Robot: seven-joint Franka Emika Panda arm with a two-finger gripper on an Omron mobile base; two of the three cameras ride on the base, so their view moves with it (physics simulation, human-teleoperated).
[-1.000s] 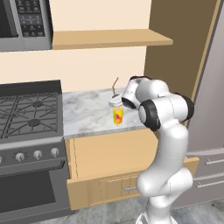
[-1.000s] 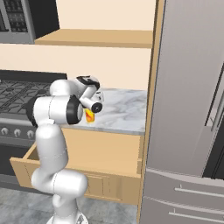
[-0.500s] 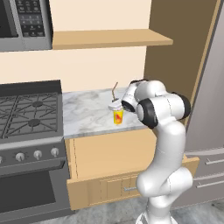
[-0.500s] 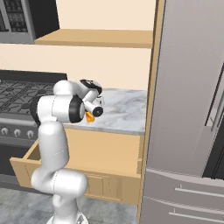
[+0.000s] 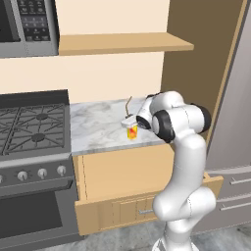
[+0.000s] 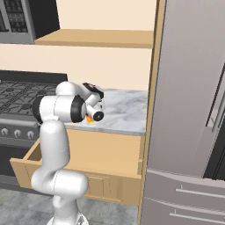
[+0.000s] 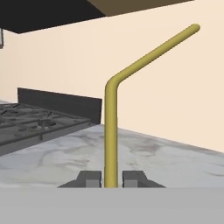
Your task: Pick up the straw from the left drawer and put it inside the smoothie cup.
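Observation:
My gripper (image 7: 111, 178) is shut on the straw (image 7: 111, 131), a thin olive-brown stick that stands upright between the fingertips, its bent end slanting off to the upper right. In the left base view the gripper (image 5: 134, 117) reaches in from the right, level with the whitish rim of the smoothie cup (image 5: 132, 131). This small yellow cup with a red-orange mark stands near the marble counter's front edge. The straw (image 5: 128, 104) rises right above the cup; I cannot tell whether its lower end is inside. The arm hides most of the cup (image 6: 89, 118) in the right base view. Below the counter the left drawer (image 5: 112, 213) stands pulled out.
A gas stove (image 5: 32, 127) with its oven borders the counter (image 5: 98, 125) on the left. A wooden shelf (image 5: 122, 43) hangs above. A tall wood panel and the steel fridge (image 6: 193, 110) close the right side. The open drawer (image 6: 110, 184) juts out in front of the base.
The hand has eased down a little with the straw, staying over the cup. The cup and the drawer have not moved.

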